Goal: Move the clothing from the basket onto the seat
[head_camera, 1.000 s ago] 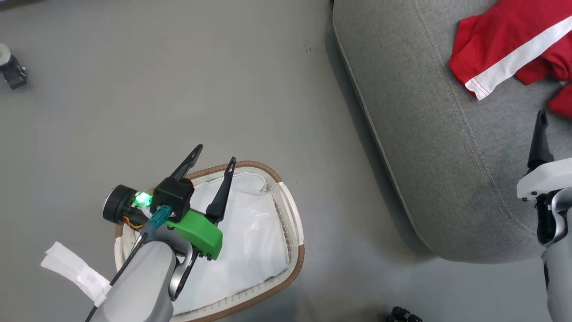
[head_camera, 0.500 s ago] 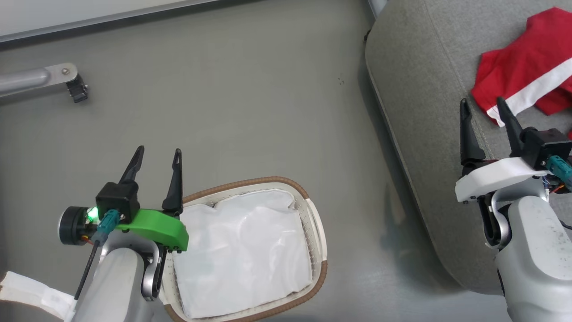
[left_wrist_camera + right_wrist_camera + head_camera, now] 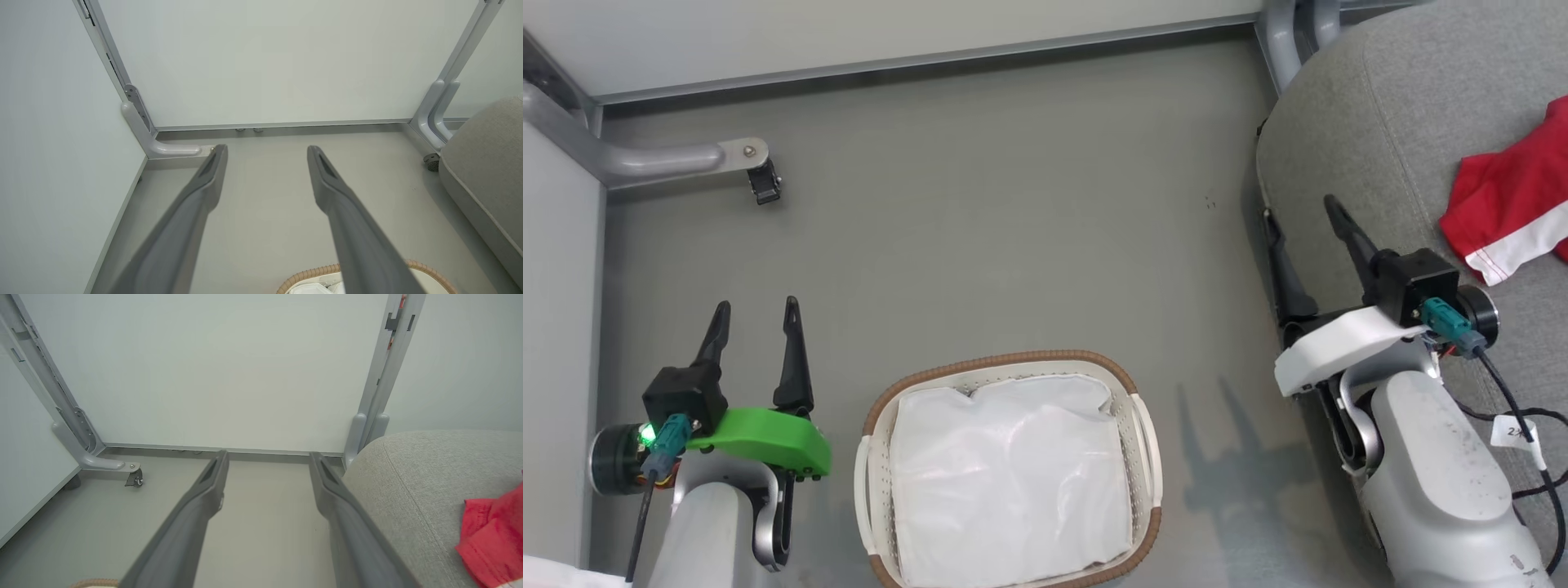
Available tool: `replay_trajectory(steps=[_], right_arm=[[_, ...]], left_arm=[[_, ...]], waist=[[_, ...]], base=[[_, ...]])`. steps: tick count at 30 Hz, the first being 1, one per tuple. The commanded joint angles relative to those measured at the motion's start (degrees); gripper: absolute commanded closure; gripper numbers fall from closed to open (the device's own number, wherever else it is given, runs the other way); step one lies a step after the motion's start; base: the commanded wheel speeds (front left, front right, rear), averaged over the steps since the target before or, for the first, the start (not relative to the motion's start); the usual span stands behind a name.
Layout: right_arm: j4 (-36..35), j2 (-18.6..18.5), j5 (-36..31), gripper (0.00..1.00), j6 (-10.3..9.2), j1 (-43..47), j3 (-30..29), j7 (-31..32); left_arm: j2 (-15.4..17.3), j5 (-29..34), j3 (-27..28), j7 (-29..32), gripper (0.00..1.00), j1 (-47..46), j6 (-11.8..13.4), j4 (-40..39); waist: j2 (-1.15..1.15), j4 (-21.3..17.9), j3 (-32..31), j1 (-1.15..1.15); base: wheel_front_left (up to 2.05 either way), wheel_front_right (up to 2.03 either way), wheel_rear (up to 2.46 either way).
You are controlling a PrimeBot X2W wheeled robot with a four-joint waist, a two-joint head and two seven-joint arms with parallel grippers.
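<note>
- Clothing (image 3: 1511, 212) (red, white-striped) is laid on the seat (image 3: 1380, 122), right of the basket (image 3: 1005, 361).
- Left gripper (image 3: 756, 305) is held spread at the basket's left, right gripper (image 3: 1298, 208) spread at its right.

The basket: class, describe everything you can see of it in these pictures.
The basket is an oval tub of white perforated plastic with a brown woven rim. A crumpled white liner fills it, its top lying bare. It stands upright on the grey floor, between the left gripper and the right gripper; both are open and neither touches it.
</note>
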Motion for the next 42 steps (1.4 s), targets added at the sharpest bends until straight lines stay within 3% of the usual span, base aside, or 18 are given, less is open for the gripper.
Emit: replay_trajectory(steps=[1,10,25,33,34,39,42], right_arm=[[0.19,0.18,-0.32,0.0,-0.08,1.08,0.13,-0.27],[0.79,1.41,0.35,0.0,-0.08,4.32,0.93,-0.27],[2.1,1.56,0.86,0.0,-0.08,9.1,3.36,-0.27],[2.2,1.46,1.25,0.0,-0.08,10.03,4.0,-0.27],[2.1,1.77,1.04,1.0,0.0,9.05,3.93,0.0],[3.96,2.16,1.36,1.0,0.0,10.8,3.9,0.18],[3.38,2.16,4.88,1.0,0.0,11.14,3.11,1.16]], left_arm=[[-0.18,0.56,0.91,0.04,0.0,0.79,-0.43,-0.32],[-2.17,1.75,4.28,0.05,0.0,3.94,-2.99,-0.76],[-2.9,2.95,6.48,0.05,0.0,9.47,-3.54,-1.34],[-2.92,0.24,5.26,0.05,0.0,10.73,-3.97,-1.8],[-2.97,-0.05,5.02,0.0,1.0,9.92,-3.85,-1.78],[-3.43,-0.39,5.05,0.15,1.0,10.21,-3.84,0.39],[-3.4,-3.76,5.66,1.5,1.0,9.79,-3.87,0.34]], waist=[[0.0,0.76,-1.34,0.01],[0.0,0.66,-5.01,0.01],[0.0,0.69,-11.03,0.01],[0.0,0.57,-11.21,0.01],[0.0,0.57,-11.2,0.01],[0.0,0.57,-11.19,0.01],[0.0,0.66,-11.29,0.01]], base=[[0.0,0.0,0.0],[0.0,0.0,0.0],[0.0,0.0,0.0],[0.0,0.0,0.0],[0.0,0.0,0.0],[0.0,0.0,0.0],[0.0,0.0,0.0]])
